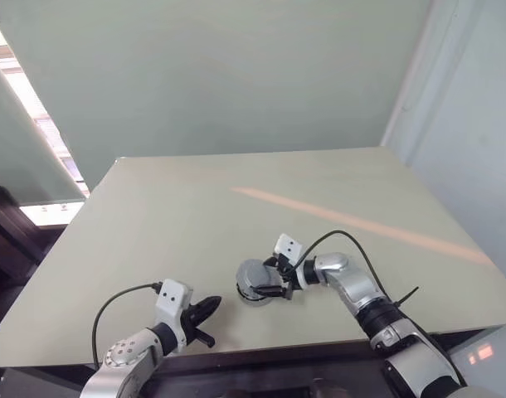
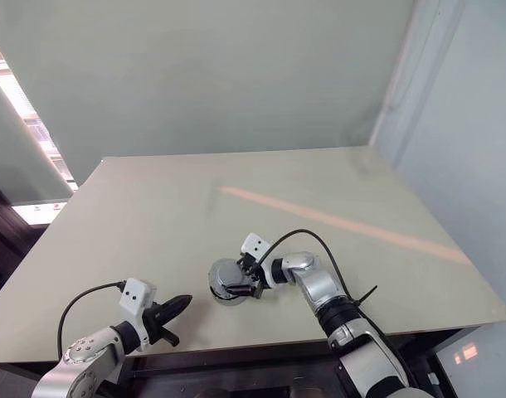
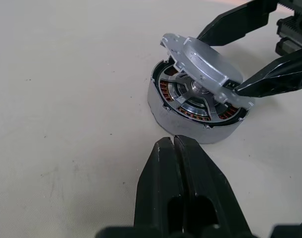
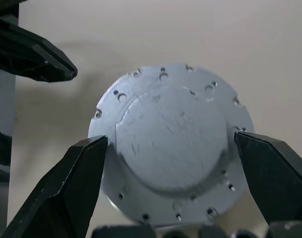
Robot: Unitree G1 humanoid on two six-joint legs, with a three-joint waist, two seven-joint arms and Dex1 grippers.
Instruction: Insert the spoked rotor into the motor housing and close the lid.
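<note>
- Right gripper spread wide, one black finger on each side of the lid; fingertips meet the lid's rim on opposite edges.
- Lid between those jaws: grey disc, raised centre, small holes round the edge. Tilted, not seated; far edge lifted, edge nearest the right gripper down on the motor housing.
- Whether the right jaws actually clamp the lid or merely bracket it: cannot tell for certain; contact at both tips is visible in the right wrist view.
- Motor housing directly under the lid, just past the right fingertips, sitting on the table. Silver wall, copper-orange windings visible through the gap beneath the raised side of the lid.
- Spoked rotor inside the housing, bright spokes and hub showing below the tilted lid.
- Left gripper fully closed, fingers pressed together, nothing between them.
- Housing just beyond the left fingertips, near but not touching.
- Left gripper tips also show in the right wrist view, beside the lid, apart from it.
- Head views: both grippers low over the table's near edge, right one at the housing, left one to its left side with a clear gap.
</note>
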